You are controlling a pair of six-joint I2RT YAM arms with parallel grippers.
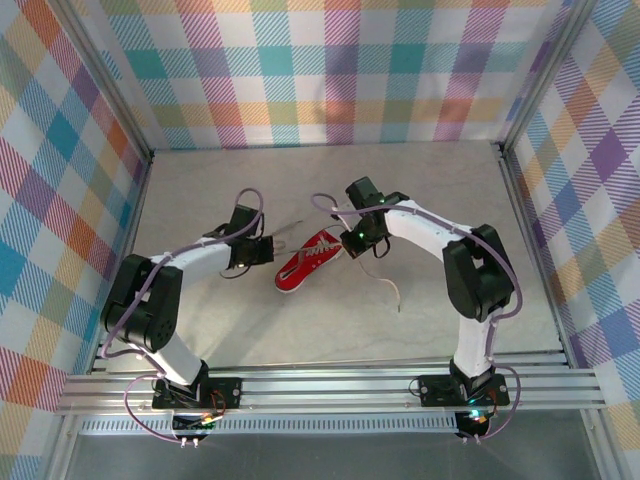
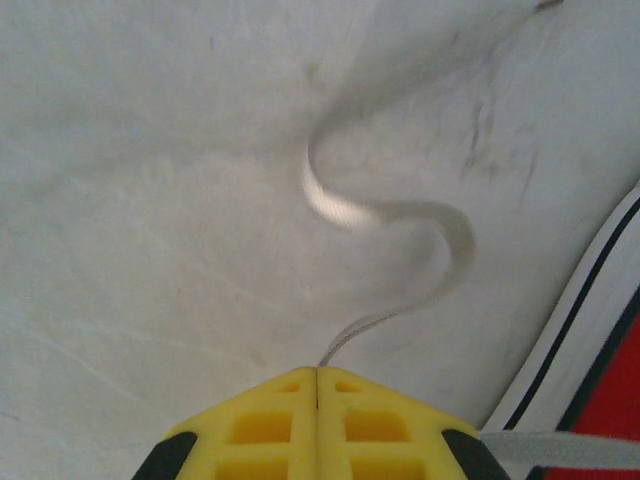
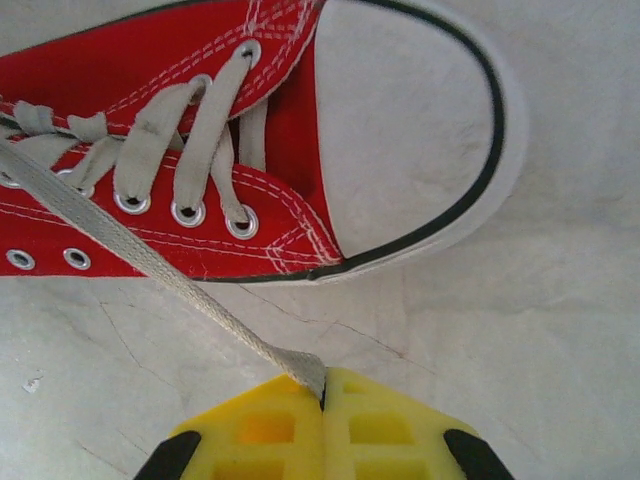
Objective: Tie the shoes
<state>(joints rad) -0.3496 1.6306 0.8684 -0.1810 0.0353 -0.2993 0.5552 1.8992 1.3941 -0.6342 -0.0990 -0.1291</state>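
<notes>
Lying midway between the tabletop's (image 1: 420,200) left and right edges, the red sneaker (image 1: 308,260) is seen. One lace (image 2: 400,215) is pinched in the fully closed left gripper (image 2: 318,375), and a second lace (image 3: 150,265) in the fully closed right gripper (image 3: 323,385).

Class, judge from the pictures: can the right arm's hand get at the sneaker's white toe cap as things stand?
Probably yes: the right hand sits just beside the toe cap with bare table between, though it is shut on a lace.
</notes>
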